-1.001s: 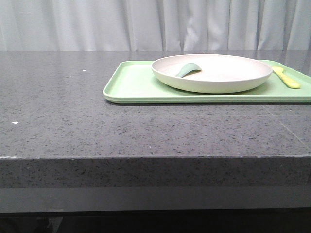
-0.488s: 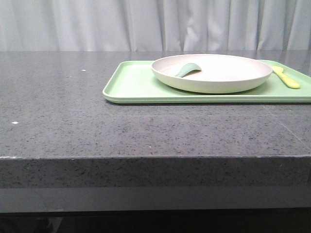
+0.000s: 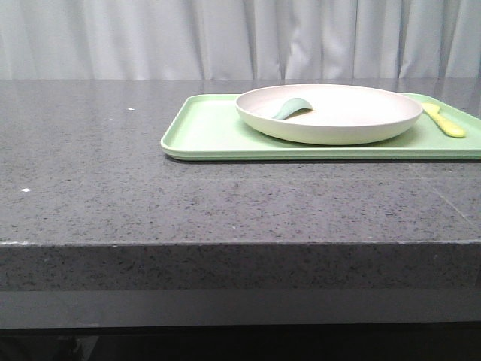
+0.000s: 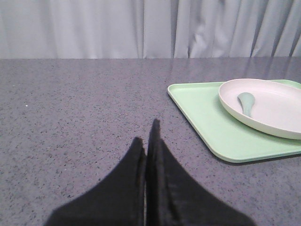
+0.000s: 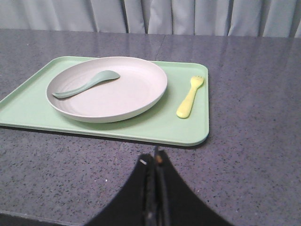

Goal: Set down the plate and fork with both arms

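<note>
In the left wrist view the left gripper (image 4: 148, 141) shows as two black fingers pressed together at the bottom centre of the frame, with nothing between them, poised above bare speckled dark grey stone tabletop (image 4: 80, 108). In the right wrist view the right gripper (image 5: 155, 162) sits at the bottom centre as well, its black fingers closed against each other and holding nothing, just short of the near edge of the flat rectangular light green tray (image 5: 155, 125). On that tray, at centre left of the right wrist frame, rests the large round shallow cream-white plate (image 5: 117, 94) with its raised rim, and inside it lies a grey-green spoon (image 5: 84, 84), its bowl toward the upper middle of the plate. The small pale yellow plastic fork (image 5: 190, 96) lies flat on the tray just beside the plate, at centre right of the frame, tines pointing toward the top, apart from the plate's rim. In the front view neither gripper appears; the tray fills the upper right of the frame, the plate on it and the fork at the far right edge. Pale grey curtains (image 3: 150, 37) hang across the top behind the table.
</note>
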You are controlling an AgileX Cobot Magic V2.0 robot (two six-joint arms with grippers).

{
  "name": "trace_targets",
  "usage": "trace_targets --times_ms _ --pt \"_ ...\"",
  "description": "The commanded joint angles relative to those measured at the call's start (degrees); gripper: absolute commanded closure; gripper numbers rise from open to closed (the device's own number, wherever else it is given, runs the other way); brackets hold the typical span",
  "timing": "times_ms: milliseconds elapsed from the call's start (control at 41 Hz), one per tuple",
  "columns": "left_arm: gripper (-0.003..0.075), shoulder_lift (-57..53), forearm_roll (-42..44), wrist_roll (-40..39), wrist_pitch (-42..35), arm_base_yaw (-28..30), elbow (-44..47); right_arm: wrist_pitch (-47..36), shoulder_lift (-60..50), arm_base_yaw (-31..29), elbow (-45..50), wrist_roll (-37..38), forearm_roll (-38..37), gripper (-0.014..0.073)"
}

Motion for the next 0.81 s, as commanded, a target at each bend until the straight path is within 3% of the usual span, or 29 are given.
trace_targets --times_ms 0,220,440,781 --pt "0.0738 -6.1 0.0 -0.66 -3.95 2.29 2.68 -4.86 0.57 -0.04 -1.61 -0.31 -0.16 0.0661" --pt "0.0738 -20.21 -0.12 -0.66 0.72 10.72 10.84 -4.86 0.57 -0.04 -1.61 -0.31 -0.16 0.0661" --pt "0.0738 -27.28 -0.12 -0.66 4.25 17.24 15.32 -4.86 0.57 -0.04 -1.61 -0.31 -0.16 0.0661" --pt "0.0738 -27.02 -0.12 -0.66 4.69 18.89 17.38 -4.83 0.57 -0.04 -1.61 -0.31 -0.16 0.0661"
